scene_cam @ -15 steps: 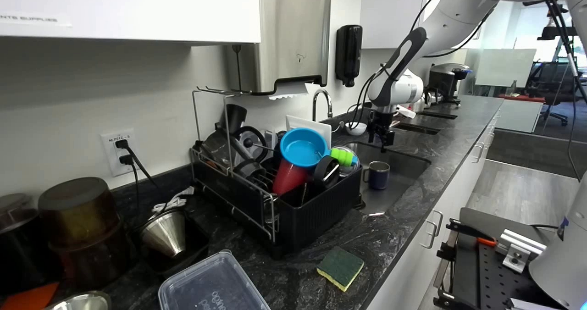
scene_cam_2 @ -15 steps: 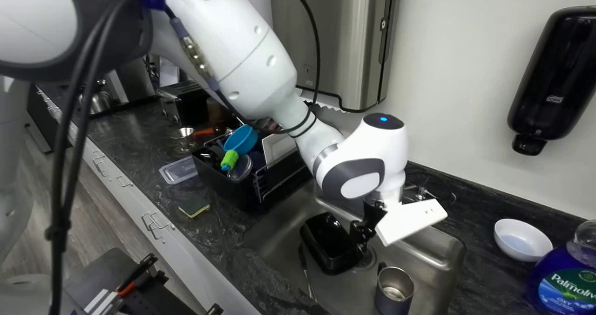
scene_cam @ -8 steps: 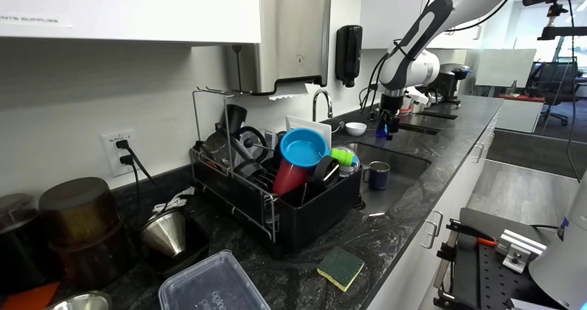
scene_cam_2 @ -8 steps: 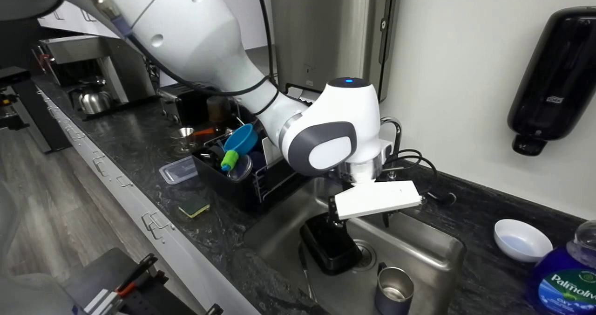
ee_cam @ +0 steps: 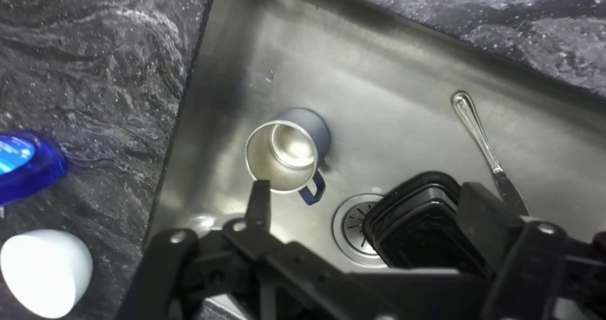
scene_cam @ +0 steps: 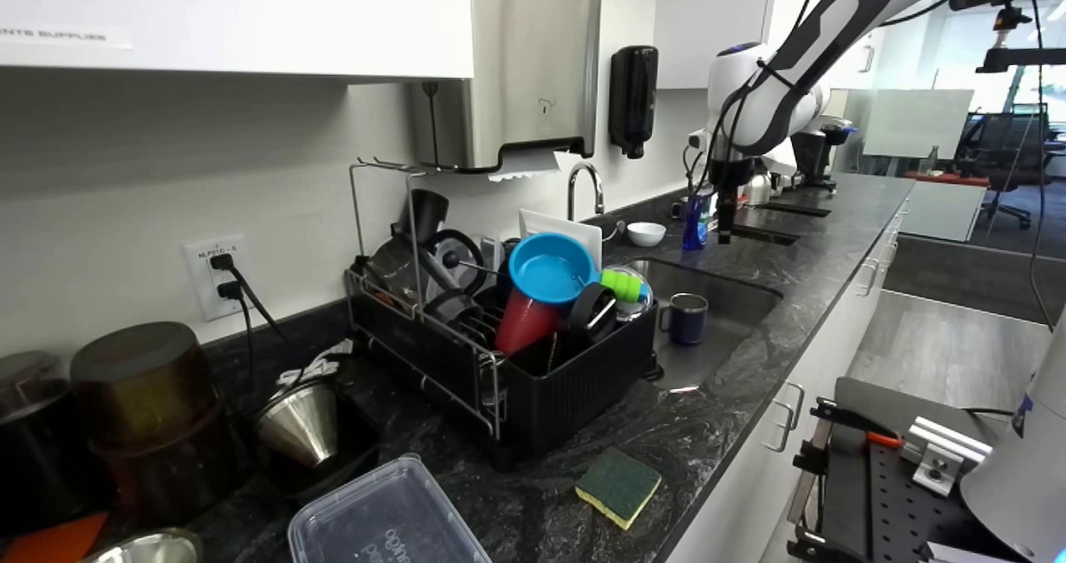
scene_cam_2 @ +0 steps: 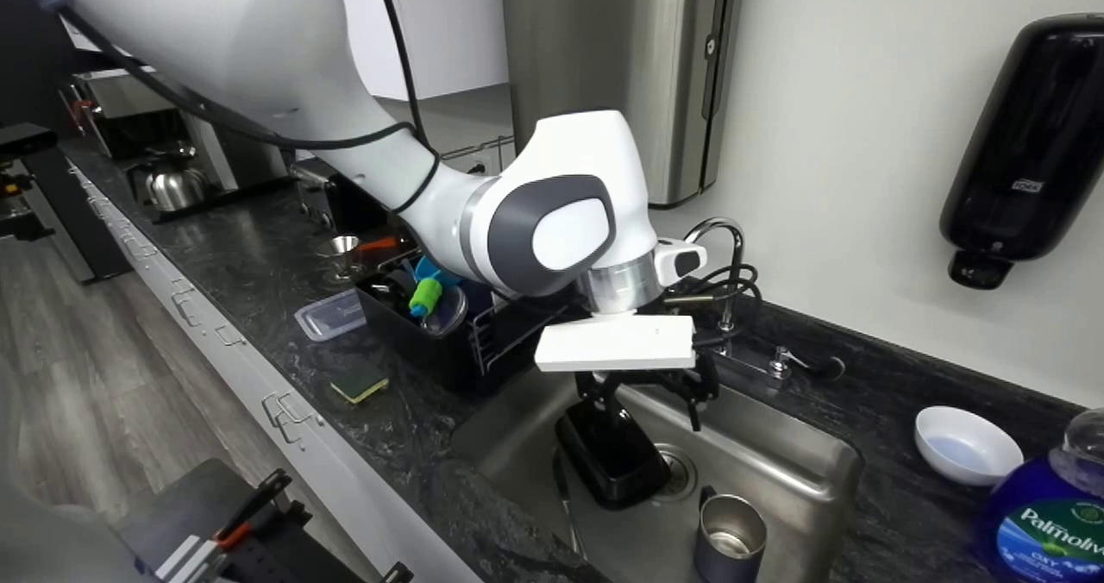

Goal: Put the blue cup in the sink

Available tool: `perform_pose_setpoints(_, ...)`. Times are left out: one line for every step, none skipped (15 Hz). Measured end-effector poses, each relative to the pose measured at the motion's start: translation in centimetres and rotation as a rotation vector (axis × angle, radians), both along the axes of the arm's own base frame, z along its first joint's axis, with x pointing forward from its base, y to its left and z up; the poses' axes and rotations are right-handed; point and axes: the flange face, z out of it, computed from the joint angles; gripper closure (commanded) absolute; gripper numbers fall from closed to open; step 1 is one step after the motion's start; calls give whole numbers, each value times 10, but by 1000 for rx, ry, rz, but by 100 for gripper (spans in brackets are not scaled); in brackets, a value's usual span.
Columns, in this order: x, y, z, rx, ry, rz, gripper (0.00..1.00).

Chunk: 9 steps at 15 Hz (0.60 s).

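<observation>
Over the sink (ee_cam: 378,83), my jaws hung wide apart.
Inside it, the blue cup (ee_cam: 291,152) stood upright; a black container (ee_cam: 419,223) lay beside a knife (ee_cam: 482,140).

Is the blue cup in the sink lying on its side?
No: in an exterior view the blue cup stands upright, its open top facing up.

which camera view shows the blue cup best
The wrist view: the blue cup is largest, inside and handle showing. In an exterior view the blue cup is small, seen more from the side; in an exterior view the blue cup has its base cut off by the frame.
</observation>
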Motion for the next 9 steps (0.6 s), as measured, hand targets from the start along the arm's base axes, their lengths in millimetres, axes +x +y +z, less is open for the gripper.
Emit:
perform_pose_setpoints(-1, 9, 3, -6, 1, -34, 0)
perform_pose_setpoints(-2, 18, 6, -9, -1, -63, 0)
perform_pose_setpoints(-3, 27, 9, -8, -5, -86, 0)
perform_pose_setpoints(-5, 36, 11, -4, -6, -102, 0)
perform_pose_setpoints(-7, 45, 11, 1, -7, -112, 0)
perform_pose_setpoints(-10, 53, 11, 7, -4, -119, 0)
perform_pose_setpoints(-13, 59, 10, 14, 3, -124, 0)
perform_pose_setpoints(-17, 65, 10, 26, 10, -127, 0)
perform_pose_setpoints(-19, 68, 10, 34, 12, -127, 0)
